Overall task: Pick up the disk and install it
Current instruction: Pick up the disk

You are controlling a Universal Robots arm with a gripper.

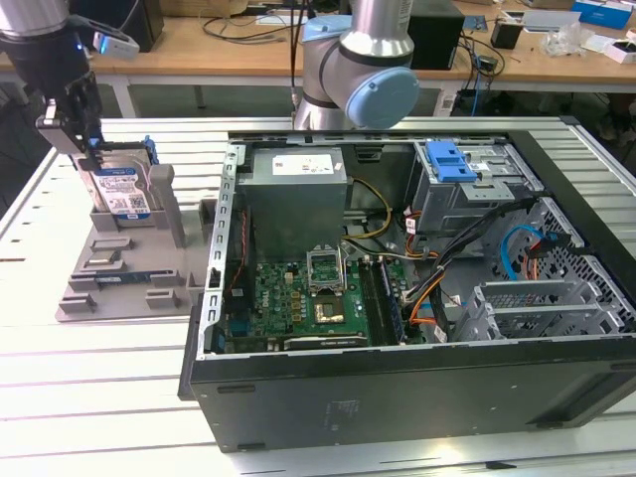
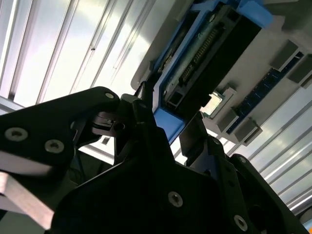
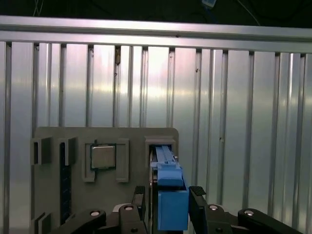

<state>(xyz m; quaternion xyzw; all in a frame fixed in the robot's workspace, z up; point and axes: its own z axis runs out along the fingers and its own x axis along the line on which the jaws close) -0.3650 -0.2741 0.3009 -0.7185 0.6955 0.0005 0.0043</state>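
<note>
We have the gripper (image 1: pixel 91 151) directly above the disk (image 1: pixel 121 189), which stands on edge in a slot of the grey holder (image 1: pixel 119 268) on the tabletop (image 1: pixel 79 397). It sits to the exterior view's left of the open case (image 1: pixel 378 397) and well apart from it. The fingers (image 3: pixel 198 197) straddle its thin top edge and look closed on the blue carrier. The first wrist view shows that edge running straight between them, the second shows the connector end, and the exterior view shows the label face.
</note>
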